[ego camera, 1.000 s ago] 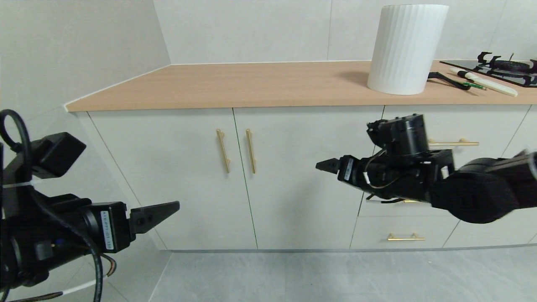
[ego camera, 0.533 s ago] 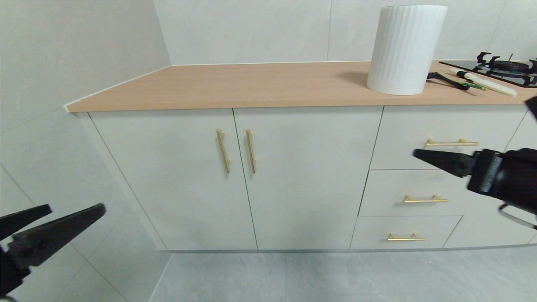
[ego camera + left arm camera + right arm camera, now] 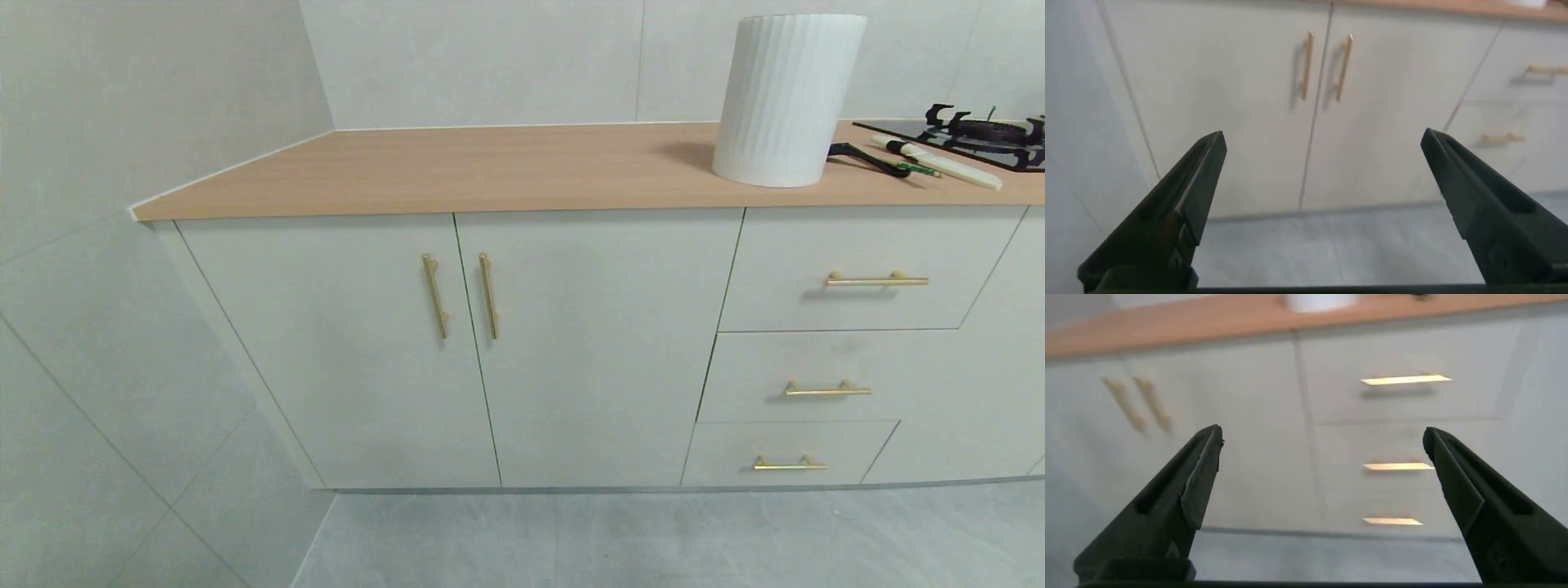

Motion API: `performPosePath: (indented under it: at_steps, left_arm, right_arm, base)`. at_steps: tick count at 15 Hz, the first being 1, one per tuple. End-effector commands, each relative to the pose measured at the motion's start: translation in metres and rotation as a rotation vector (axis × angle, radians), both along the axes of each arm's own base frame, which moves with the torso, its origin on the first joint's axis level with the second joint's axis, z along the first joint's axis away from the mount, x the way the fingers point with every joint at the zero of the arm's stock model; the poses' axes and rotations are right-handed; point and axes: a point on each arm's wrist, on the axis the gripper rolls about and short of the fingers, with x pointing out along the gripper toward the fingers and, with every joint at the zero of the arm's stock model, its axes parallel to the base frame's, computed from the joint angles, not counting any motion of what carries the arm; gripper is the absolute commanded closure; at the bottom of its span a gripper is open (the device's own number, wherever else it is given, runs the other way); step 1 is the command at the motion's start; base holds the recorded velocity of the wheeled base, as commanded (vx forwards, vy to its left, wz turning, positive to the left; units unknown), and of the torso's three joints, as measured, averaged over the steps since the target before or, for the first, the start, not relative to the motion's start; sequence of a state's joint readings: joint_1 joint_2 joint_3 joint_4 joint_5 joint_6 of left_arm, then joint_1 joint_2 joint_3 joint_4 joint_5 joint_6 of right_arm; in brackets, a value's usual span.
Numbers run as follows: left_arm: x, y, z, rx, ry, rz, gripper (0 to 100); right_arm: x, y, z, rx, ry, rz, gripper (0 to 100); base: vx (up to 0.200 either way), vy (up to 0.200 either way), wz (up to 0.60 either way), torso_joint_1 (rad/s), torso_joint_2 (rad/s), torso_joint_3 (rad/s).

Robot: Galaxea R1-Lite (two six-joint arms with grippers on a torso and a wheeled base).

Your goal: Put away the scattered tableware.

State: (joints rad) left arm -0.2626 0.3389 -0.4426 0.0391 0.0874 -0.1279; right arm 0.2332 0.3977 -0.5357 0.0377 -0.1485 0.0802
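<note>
Utensils (image 3: 939,162) lie on desk (image 3: 490,167) at 2 o'clock, just beside white holder (image 3: 788,98) — probably light, stiff, slim, a bit slippery; pinch mid-handle. Left gripper (image 3: 1323,140), right gripper (image 3: 1323,437) — jaws wide apart, empty.

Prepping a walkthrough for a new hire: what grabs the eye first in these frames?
The tall white ribbed canister stands at the right of the wooden countertop, with a few loose utensils lying just to its right, beside the stove grate. Below, pale cabinet fronts carry brass handles. In the wrist views, the left gripper and right gripper both gape open toward those cabinets.
</note>
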Motion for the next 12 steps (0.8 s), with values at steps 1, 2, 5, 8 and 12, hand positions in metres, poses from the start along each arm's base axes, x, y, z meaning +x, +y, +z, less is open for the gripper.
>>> performPosePath:
  at_steps: [1, 2, 5, 8, 12]
  left_arm:
    - [-0.022, 0.004, -0.015, 0.018, -0.1, 0.039, 0]
    - [-0.026, 0.004, -0.022, 0.054, -0.125, 0.041, 0]
    - [-0.03, 0.0, -0.038, 0.137, -0.155, 0.054, 0]
    - [-0.028, -0.003, -0.043, 0.146, -0.162, 0.136, 0]
    - [-0.029, -0.007, -0.073, 0.174, -0.139, 0.156, 0]
  right_arm:
    - [-0.056, -0.007, -0.017, 0.0, -0.144, -0.116, 0]
    - [-0.062, -0.007, -0.024, -0.001, -0.146, -0.142, 0]
    - [-0.07, -0.001, -0.031, 0.002, -0.154, -0.259, 0]
    - [-0.076, 0.002, -0.048, -0.007, -0.144, -0.275, 0]
    - [-0.052, 0.002, -0.079, -0.02, -0.016, -0.274, 0]
  base:
    - [0.0, 0.0, 0.0, 0.0, 0.0, 0.0]
    - [0.0, 0.0, 0.0, 0.0, 0.0, 0.0]
    - [0.0, 0.0, 0.0, 0.0, 0.0, 0.0]
    - [0.0, 0.0, 0.0, 0.0, 0.0, 0.0]
    - [0.0, 0.0, 0.0, 0.0, 0.0, 0.0]
